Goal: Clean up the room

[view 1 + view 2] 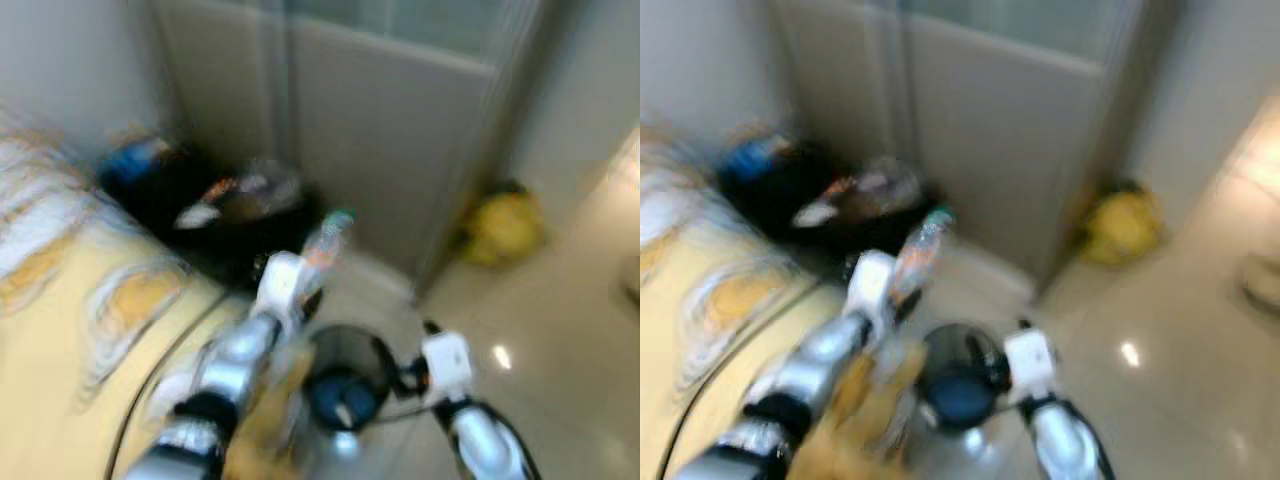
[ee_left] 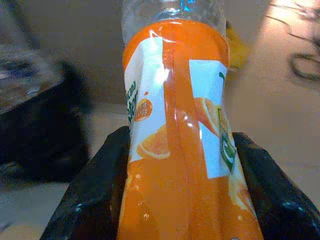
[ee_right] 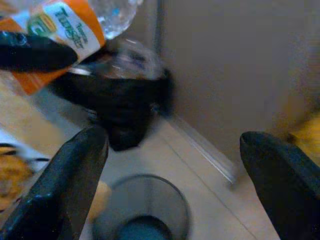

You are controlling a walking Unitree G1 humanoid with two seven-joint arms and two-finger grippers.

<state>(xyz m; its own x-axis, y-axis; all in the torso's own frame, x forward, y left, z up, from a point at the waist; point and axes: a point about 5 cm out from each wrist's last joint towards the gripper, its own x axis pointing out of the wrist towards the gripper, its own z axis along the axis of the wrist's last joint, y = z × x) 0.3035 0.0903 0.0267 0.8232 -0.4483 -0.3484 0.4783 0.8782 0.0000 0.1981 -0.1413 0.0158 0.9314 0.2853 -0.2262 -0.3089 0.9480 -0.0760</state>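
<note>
Yellow patterned bedding (image 1: 60, 300) fills the nine o'clock side of my head view, which is blurred. At about eleven o'clock a dark heap of bags and clutter (image 1: 215, 210) sits in the corner against a grey panelled wall (image 1: 400, 130).

Moving toward the centre, my left gripper (image 1: 305, 285) is raised, its black fingers (image 2: 95, 200) clenched on either side of a plastic bottle (image 1: 328, 240). The bottle stands above the gripper, its greenish cap pointing toward twelve o'clock. Below and just to the right, near six o'clock, is a round dark bin (image 1: 345, 385) with something blue at its bottom. The bottle is up beyond the bin's far rim rather than inside it.

My right gripper (image 1: 425, 365) hovers beside the bin at five o'clock, fingers (image 3: 65, 185) spread wide and holding nothing. A yellow bag (image 1: 505, 228) lies on the pale glossy floor (image 1: 560, 340) at three o'clock.

I judge the cleanup partly under way: one piece of rubbish is in hand but not yet dropped, and the corner clutter and yellow bag remain.

The bottle is clear plastic with an orange wrap label showing orange slices and a white panel. It looks empty or nearly so, and slightly dented.
</note>
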